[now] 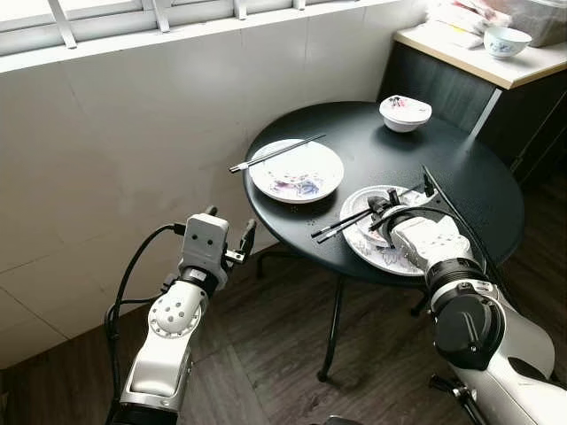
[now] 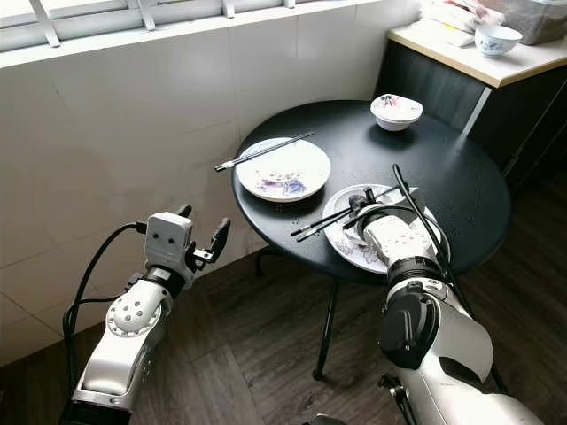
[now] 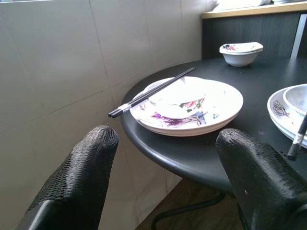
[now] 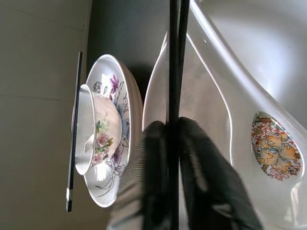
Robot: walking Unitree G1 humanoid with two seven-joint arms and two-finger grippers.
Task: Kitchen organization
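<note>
On the round black table, right gripper clenched on the chopsticks lying across the near plate; best lifted level so both sticks stay pinched together. Left gripper released, short of the table edge. Two plates, three bowls, two pairs of chopsticks

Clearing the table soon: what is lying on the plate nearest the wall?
A pair of black chopsticks lies across the plate, with a small flowered dish inside. The plate's centre under it is hidden.
</note>
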